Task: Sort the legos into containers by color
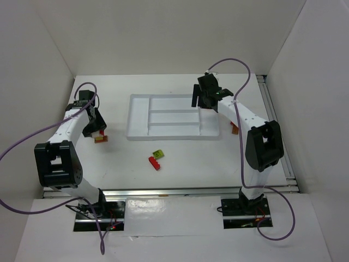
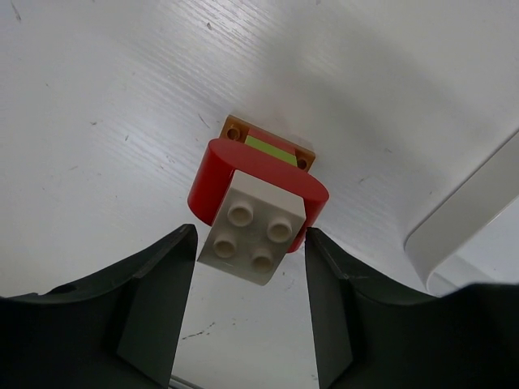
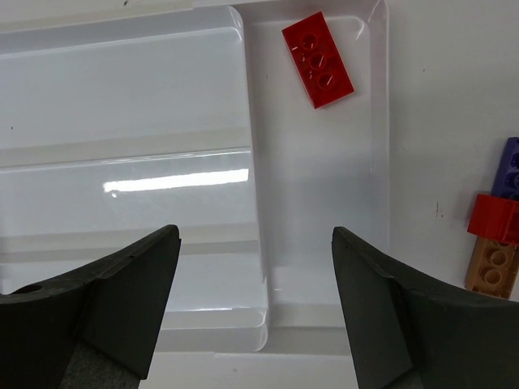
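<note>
A tray (image 1: 174, 137) sits on the table (image 1: 207, 164), a brick (image 3: 318, 59) in its right compartment. Two bricks (image 1: 155, 162) lie below, a stack (image 1: 101, 138) left.

**What the views keep back**

In the left wrist view, the white brick (image 2: 253, 231) covers most of the red piece (image 2: 212, 182) under it. At 12 o'clock only slivers of a green brick (image 2: 270, 149) and a brown brick (image 2: 235, 128) peek out. Whether the left gripper (image 2: 250, 243) touches the white brick cannot be told. In the right wrist view, at 3 o'clock, the picture's edge cuts a purple brick (image 3: 510, 166) and a red block (image 3: 496, 217). From above, the right arm (image 1: 242, 114) hides most of that cluster.
</note>
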### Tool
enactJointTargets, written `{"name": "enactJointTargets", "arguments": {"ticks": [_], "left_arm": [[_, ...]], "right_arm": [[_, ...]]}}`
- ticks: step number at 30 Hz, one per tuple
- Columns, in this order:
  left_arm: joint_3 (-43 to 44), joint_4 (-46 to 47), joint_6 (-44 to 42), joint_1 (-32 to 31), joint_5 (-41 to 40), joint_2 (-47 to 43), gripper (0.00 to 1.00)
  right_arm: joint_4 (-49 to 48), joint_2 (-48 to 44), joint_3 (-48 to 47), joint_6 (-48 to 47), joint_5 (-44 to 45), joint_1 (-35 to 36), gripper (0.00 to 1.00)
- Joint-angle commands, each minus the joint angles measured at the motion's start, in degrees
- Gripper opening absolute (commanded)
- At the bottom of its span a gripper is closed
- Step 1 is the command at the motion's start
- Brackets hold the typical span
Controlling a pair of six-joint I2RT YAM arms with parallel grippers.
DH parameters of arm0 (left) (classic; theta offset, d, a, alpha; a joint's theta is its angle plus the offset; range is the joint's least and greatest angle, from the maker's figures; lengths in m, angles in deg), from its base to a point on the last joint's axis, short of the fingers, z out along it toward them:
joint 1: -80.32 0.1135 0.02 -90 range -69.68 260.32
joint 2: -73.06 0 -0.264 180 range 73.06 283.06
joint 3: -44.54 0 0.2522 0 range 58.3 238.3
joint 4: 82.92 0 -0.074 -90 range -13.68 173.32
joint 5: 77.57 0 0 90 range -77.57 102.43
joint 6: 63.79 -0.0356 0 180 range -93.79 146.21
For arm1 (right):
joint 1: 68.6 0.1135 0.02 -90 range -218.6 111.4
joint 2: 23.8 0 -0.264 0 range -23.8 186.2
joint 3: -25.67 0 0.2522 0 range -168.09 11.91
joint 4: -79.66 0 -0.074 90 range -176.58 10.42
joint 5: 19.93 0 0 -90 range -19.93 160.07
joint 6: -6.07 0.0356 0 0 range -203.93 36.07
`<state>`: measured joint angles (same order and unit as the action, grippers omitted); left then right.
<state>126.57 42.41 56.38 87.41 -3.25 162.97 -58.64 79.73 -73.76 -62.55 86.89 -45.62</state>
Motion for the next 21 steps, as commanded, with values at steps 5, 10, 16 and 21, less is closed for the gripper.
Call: {"name": "enactJointTargets", "arguments": {"ticks": [5,10,16,21], "left_arm": [[2.04,0.56,-0.82,0.38,-1.02,-3.25,0.68],[2.04,1.71,-1.35,0.38,-1.02,-3.34,0.64],[2.04,1.71,-1.35,0.38,-0.40,-3.34,0.57],[2.04,1.71,-1.35,0.38,-0.40,-2.28,0.70]], "right_arm": [[0.36,0.36,-1.69,0.32,-0.21,1.19,0.82],[0.88,1.41,-1.70,0.32,-0.21,1.19,0.82],[0.88,1.94,-1.70,0.32,-0.21,1.71,0.82],[1.41,1.94,-2.22,0.32,-0.21,2.24,0.82]]}}
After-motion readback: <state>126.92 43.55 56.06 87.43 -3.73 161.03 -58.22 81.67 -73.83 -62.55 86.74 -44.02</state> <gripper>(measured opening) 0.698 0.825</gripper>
